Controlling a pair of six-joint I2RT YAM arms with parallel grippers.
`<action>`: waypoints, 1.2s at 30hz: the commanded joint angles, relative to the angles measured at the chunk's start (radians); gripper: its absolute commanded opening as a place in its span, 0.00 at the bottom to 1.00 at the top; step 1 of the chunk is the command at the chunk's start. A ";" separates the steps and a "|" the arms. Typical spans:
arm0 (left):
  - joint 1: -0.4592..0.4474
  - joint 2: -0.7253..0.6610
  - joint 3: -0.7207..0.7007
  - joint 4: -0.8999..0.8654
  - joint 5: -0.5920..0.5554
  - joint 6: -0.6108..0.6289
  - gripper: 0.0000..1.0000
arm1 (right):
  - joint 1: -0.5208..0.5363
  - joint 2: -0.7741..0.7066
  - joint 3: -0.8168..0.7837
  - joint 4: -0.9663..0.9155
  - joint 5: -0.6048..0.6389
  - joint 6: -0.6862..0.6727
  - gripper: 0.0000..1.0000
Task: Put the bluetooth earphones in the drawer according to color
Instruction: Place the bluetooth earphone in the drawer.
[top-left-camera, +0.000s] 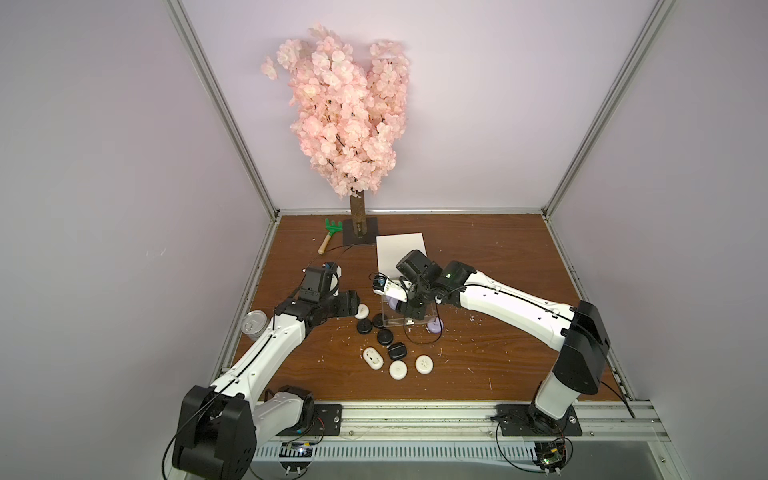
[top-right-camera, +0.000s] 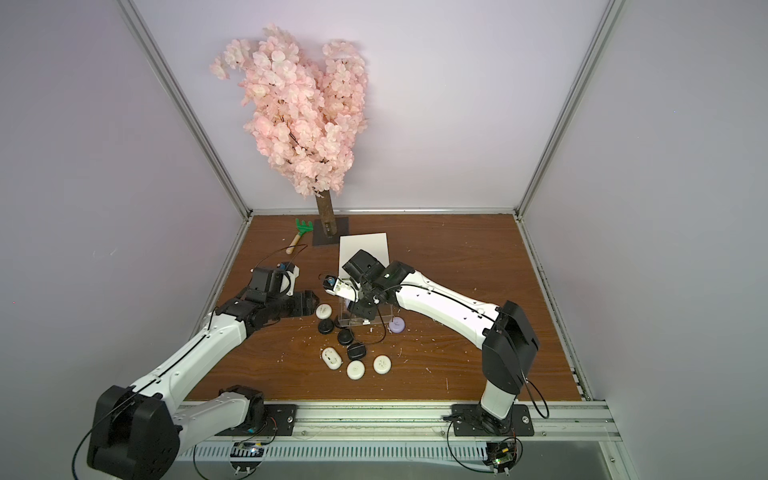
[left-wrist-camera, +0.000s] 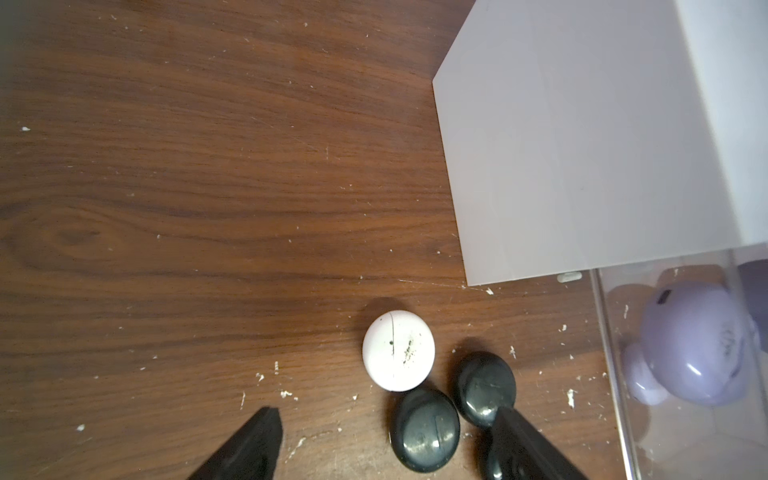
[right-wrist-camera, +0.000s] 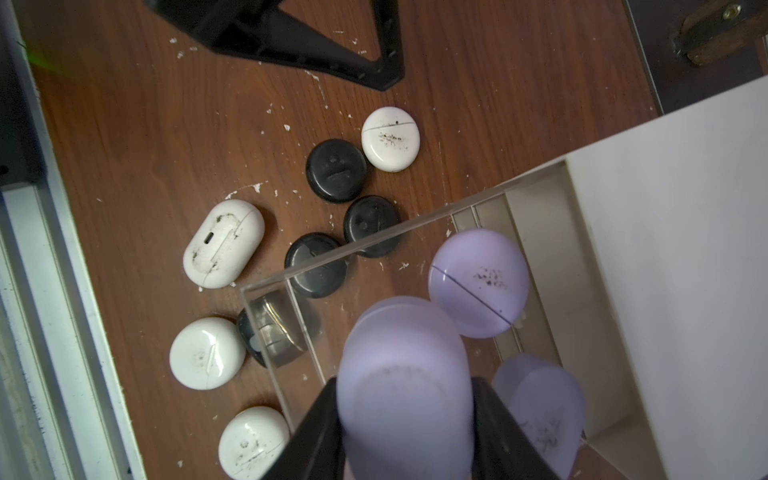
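The drawer cabinet (top-left-camera: 401, 251) (top-right-camera: 363, 247) is a white cube (left-wrist-camera: 582, 145), and its clear drawer (right-wrist-camera: 266, 291) is pulled out toward me. My right gripper (right-wrist-camera: 405, 386) hangs over that drawer, shut on a lavender earphone case (right-wrist-camera: 405, 353). Below it in the drawer lies another lavender case (right-wrist-camera: 478, 282) (left-wrist-camera: 698, 345), and a third (top-left-camera: 435, 327) sits at the front right corner. My left gripper (left-wrist-camera: 386, 419) is open low over the table. A black case (left-wrist-camera: 426, 430) lies beyond its fingers, beside a white case (left-wrist-camera: 398, 350) and another black one (left-wrist-camera: 485, 386). More black cases (top-left-camera: 397, 351) and white cases (top-left-camera: 398, 369) lie in front of the drawer.
A pink blossom tree (top-left-camera: 345, 116) on a dark base stands behind the cabinet, and a green toy rake (top-left-camera: 330, 232) lies to its left. A silver tin can (top-left-camera: 254, 330) stands at the table's left edge beside my left arm. White crumbs dot the wooden table (top-left-camera: 498, 353).
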 joint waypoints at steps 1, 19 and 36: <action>0.004 -0.003 -0.005 -0.001 -0.014 0.013 0.84 | 0.006 0.003 0.047 -0.017 0.008 -0.036 0.20; 0.004 -0.005 -0.006 -0.001 -0.016 0.012 0.84 | 0.005 0.057 0.074 -0.049 -0.019 -0.074 0.27; 0.005 0.003 -0.005 -0.001 -0.022 0.011 0.84 | 0.005 0.075 0.072 -0.051 -0.046 -0.085 0.46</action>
